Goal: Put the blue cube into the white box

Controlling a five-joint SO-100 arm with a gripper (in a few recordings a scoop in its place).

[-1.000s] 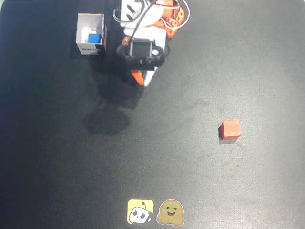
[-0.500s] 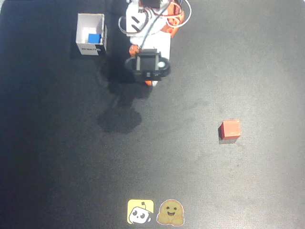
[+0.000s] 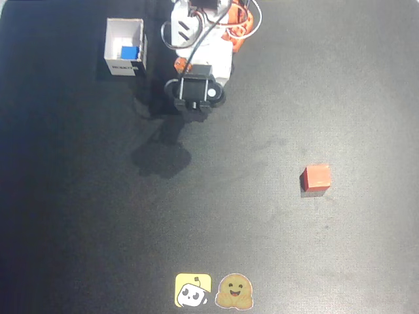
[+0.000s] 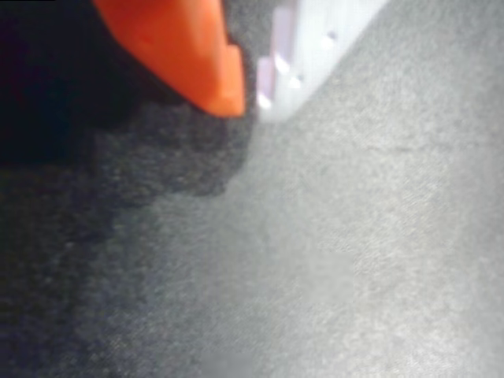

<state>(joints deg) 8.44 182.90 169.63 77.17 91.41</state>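
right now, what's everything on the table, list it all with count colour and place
white box: one, white, top left of the overhead view
blue cube: one, blue, inside the white box
red cube: one, red-orange, right of centre on the mat
stickers: two, yellow and tan, bottom centre edge
mat: one, black, under everything
arm: one, white and orange, top centre beside the box
gripper: one, orange and white fingers nearly together, holding nothing, in the wrist view

Two small solid cubes: one bright-blue cube (image 3: 129,52) and one red-orange cube (image 3: 317,177). One small square open-topped white box (image 3: 124,65) with thin walls. Two cartoon stickers: one yellow square sticker (image 3: 192,290), one tan round smiling-face sticker (image 3: 234,292) just beside it
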